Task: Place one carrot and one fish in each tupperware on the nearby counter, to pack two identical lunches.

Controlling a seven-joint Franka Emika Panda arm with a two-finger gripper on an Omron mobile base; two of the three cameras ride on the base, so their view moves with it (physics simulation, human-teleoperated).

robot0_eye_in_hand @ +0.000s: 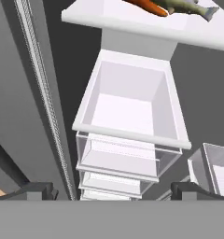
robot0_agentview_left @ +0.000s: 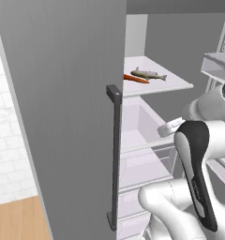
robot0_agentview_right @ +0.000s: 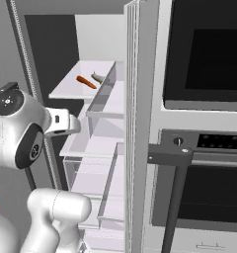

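An orange carrot (robot0_agentview_left: 135, 78) and a grey-green fish (robot0_agentview_left: 149, 74) lie side by side on a white shelf (robot0_agentview_left: 170, 85) inside the open fridge. The right base view shows the same carrot (robot0_agentview_right: 86, 82) and fish (robot0_agentview_right: 97, 77). In the hand view, the carrot (robot0_eye_in_hand: 149, 5) and fish (robot0_eye_in_hand: 186, 7) sit at the top edge. My gripper (robot0_eye_in_hand: 114, 191) is open and holds nothing. It hangs below the shelf, pointing at the white drawer (robot0_eye_in_hand: 128, 107). The tupperware and the counter are out of view.
The fridge's grey door (robot0_agentview_left: 63, 117) with its dark vertical handle (robot0_agentview_left: 115, 154) stands open on the left. Door bins (robot0_agentview_right: 103, 99) line the other door. Clear drawers (robot0_eye_in_hand: 118, 158) stack under the white one. A wall oven (robot0_agentview_right: 204, 49) with a bar handle (robot0_agentview_right: 175, 158) is at right.
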